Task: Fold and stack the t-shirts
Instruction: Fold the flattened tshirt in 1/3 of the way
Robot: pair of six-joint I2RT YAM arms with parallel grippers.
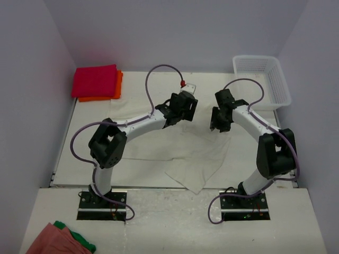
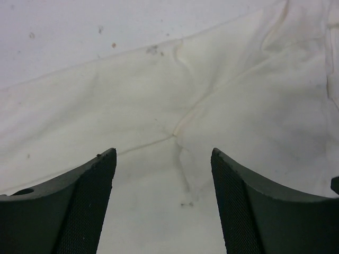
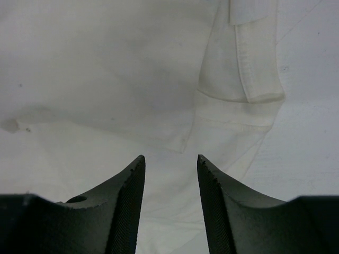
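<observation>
While my left gripper (image 2: 163, 159) hangs wide open over the cream-white t-shirt (image 2: 249, 106), my right gripper (image 3: 171, 161) stands less open above it, both gripping nothing.

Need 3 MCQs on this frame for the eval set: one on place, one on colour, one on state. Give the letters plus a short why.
1. Where does the folded magenta-red t-shirt lie?
A. At the far-left corner of the table, on top of the orange t-shirt
B. At the near-right corner
C. Mid-table

2. What colour is the spread-out t-shirt?
A. Orange
B. Cream-white
C. Green

3. The left pincer is:
A. Shut on cloth
B. Open, with nothing between its fingers
C. Out of view

Key:
1 A: the top view shows the magenta-red t-shirt on the orange one at the far left.
2 B: the cloth mid-table is pale and wrinkled.
3 B: the left wrist view shows the fingers apart, with the shirt lying below them.
</observation>
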